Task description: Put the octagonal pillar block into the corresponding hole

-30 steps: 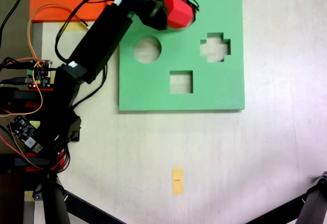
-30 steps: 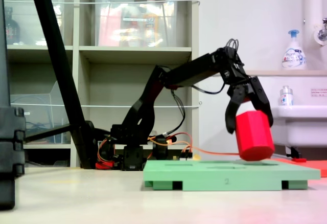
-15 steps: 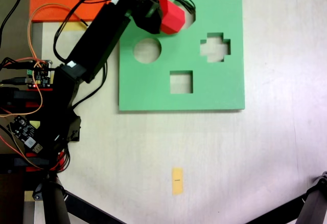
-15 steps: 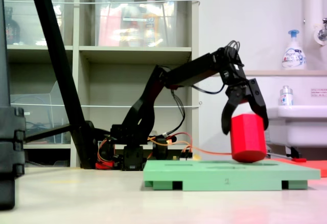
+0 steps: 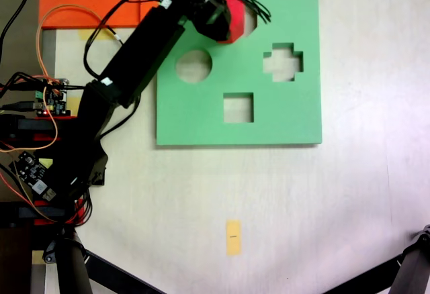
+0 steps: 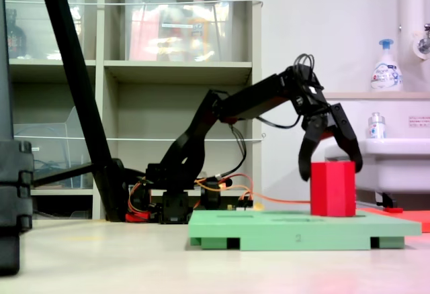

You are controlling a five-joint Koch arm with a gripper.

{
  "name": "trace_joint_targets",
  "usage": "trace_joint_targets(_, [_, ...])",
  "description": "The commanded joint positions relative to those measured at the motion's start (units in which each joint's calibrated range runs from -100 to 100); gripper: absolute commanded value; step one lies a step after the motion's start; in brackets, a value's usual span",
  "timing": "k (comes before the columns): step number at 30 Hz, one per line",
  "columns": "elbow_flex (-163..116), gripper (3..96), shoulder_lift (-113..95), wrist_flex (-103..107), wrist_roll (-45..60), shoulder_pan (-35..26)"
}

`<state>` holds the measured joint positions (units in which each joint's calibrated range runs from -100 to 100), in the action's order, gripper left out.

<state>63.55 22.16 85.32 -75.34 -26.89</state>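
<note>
- On the green foam board (image 6: 302, 229), we see the octagonal pillar block (image 6: 332, 188) upright at the corresponding hole (image 5: 245, 22), near the board's far edge.
- The gripper (image 6: 328, 163) straddles the block's top, fingers spread, released.
- Behind the board stand shelves (image 6: 178, 69) holding clear bins.

Arm outstretched, pincer (image 6: 329, 163) pointing down, jaws spread.

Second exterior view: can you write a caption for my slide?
The gripper straddles the upright octagonal pillar block on the green foam board.
</note>
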Motion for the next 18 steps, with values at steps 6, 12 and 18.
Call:
trace_joint_targets(6, [3.75,33.0,1.86,-9.87,2.98,0.78])
trace_joint_targets(12, [6.64,33.0,5.49,-13.43,5.23,1.03])
trace_joint_targets(18, [6.84,33.0,6.89,-16.32,6.84,0.98])
